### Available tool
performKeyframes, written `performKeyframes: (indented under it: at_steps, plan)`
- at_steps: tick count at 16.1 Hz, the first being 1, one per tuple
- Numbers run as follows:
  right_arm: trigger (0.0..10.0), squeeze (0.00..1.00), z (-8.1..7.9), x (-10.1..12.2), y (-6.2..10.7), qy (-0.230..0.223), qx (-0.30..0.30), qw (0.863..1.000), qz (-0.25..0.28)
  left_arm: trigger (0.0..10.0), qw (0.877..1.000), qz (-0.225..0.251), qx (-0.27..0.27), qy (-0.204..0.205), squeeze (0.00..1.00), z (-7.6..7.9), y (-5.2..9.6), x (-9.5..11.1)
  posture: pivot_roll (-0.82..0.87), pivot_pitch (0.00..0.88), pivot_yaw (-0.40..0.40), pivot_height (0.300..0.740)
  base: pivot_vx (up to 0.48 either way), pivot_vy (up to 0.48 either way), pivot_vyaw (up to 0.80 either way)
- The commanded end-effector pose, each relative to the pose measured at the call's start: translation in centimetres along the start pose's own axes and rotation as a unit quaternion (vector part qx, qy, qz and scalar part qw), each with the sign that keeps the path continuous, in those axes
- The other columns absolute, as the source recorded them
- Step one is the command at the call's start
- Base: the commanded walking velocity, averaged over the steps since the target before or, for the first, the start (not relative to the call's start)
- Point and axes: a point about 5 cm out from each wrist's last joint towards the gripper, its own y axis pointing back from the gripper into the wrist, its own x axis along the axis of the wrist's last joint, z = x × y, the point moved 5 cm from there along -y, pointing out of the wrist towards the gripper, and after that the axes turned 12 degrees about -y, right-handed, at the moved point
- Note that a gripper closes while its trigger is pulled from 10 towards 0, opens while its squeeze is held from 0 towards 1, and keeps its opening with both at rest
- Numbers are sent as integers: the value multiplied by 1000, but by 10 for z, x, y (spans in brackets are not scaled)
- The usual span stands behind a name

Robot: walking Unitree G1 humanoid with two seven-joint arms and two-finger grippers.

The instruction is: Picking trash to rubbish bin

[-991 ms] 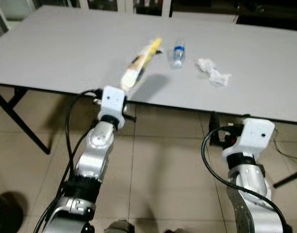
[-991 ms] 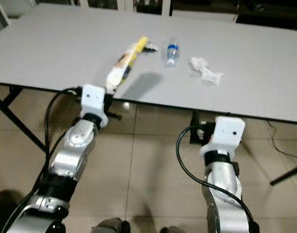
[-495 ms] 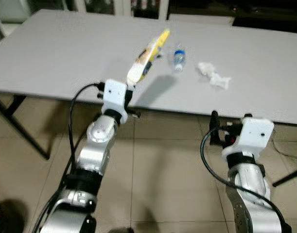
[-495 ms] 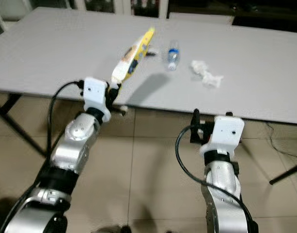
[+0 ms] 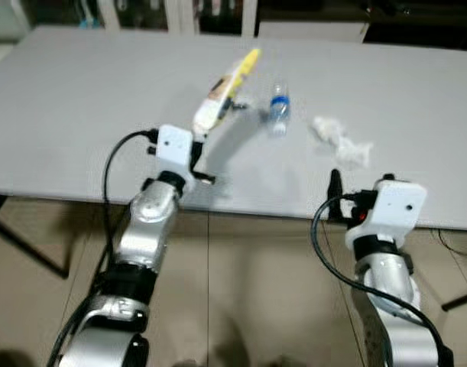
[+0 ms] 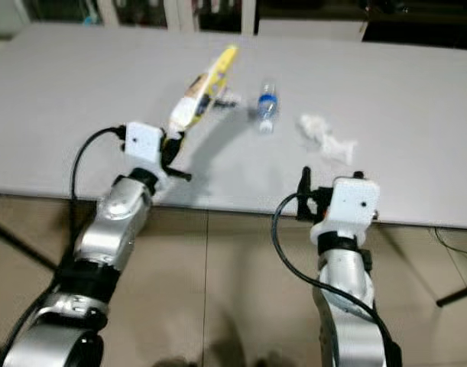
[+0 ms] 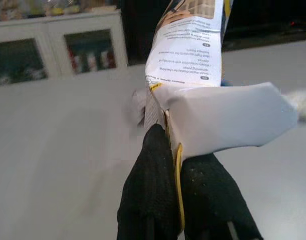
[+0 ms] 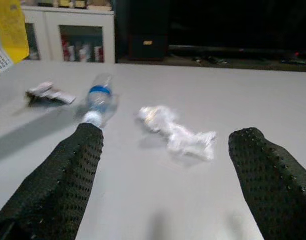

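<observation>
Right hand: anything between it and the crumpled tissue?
No. The right wrist view shows bare grey table from the open right hand up to the crumpled tissue; the plastic bottle lies off to one side.

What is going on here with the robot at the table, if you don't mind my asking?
The robot is clearing trash from a grey table. Its left end effector is shut on a yellow and white wrapper, holding it up above the tabletop. Its right end effector is open at the table's near edge, pointed toward a crumpled tissue. A small plastic bottle with a blue label and a small scrap lie on the table. No bin is in view.
</observation>
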Motion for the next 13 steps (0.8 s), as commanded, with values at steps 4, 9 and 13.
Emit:
performKeyframes:
  at_steps: [4, 9, 13]
  plan:
    - [10000, 0, 7, 1, -3, 14, -16, 1000, 4, 10000, 1000, 17, -17, 0, 0, 10, -4, 9, 104, 101, -8, 740, 480, 0, 0]
    - [10000, 0, 11, -13, -9, 22, -34, 999, -35, 10000, 1000, 14, -14, -4, 0, 9, -5, 9, 111, 104, -4, 740, 163, 0, 0]
    - [10000, 0, 21, -6, -15, 25, -58, 998, -25, 10000, 1000, 6, -10, -8, 0, 5, -3, 5, 121, 112, -8, 740, 0, 0, 0]
